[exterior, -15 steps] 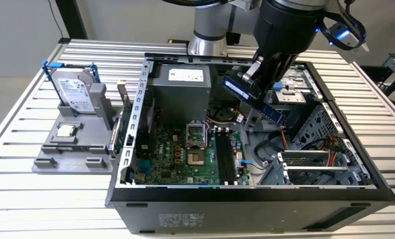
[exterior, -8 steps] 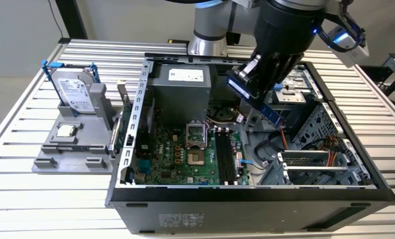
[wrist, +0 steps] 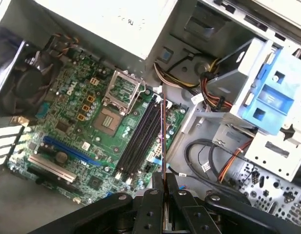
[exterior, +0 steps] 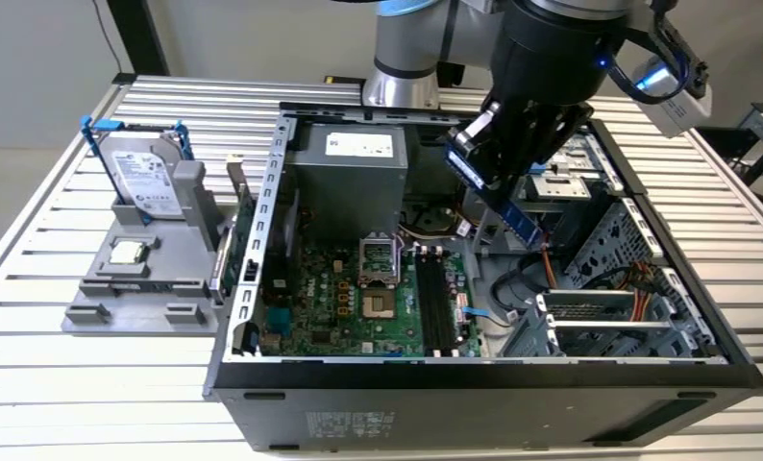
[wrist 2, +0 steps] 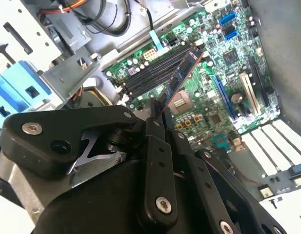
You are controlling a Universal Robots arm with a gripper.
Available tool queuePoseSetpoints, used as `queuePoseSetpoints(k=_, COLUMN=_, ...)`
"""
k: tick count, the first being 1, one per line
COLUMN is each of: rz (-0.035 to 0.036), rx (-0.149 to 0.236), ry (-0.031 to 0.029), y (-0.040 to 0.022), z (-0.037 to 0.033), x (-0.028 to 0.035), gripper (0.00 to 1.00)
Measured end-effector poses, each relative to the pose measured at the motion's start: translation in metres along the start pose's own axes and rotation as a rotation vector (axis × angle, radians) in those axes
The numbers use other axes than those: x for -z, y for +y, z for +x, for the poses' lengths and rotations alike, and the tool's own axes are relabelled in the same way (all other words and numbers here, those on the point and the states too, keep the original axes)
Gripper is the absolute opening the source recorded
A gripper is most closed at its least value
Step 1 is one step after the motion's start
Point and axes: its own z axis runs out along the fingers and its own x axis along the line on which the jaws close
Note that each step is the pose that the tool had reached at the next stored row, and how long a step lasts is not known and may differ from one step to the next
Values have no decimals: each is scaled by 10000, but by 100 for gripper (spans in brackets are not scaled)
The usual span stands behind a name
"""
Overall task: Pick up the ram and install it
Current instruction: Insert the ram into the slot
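Hanging tilted over the open computer case (exterior: 247, 288), the ram (wrist 2: 181, 74) is being carried around its middle above the motherboard (wrist: 67, 107), and it is not yet sitting in any of the black memory slots (wrist: 140, 134). The jaws of the gripper (wrist: 163, 187) are pinching narrow on the stick, leaving most of its length projecting free on either side of the fingertips.

That long overhang is creating the main risk. With so little of the board clamped, any contact at either end is likely to be twisting it in the grip. The slant is adding to this, since a tilted stick is liable to be meeting the slot corner-first and jamming instead of seating evenly. The slots are lying close together, so a small sideways error is risking the wrong channel or a ridge between two of them.

Whether the slot latches are standing open cannot be told. The bare processor socket (wrist: 110, 121) is lying just beside the slots, and the loose cables (wrist: 209, 161) are crowding the other side, so a slipped or dropped stick is endangering both.
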Motion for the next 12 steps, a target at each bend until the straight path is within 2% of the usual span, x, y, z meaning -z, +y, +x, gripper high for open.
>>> queuePoseSetpoints(k=12, rz=70, rx=-2067, ry=-49, y=0, z=0, x=-5, gripper=0)
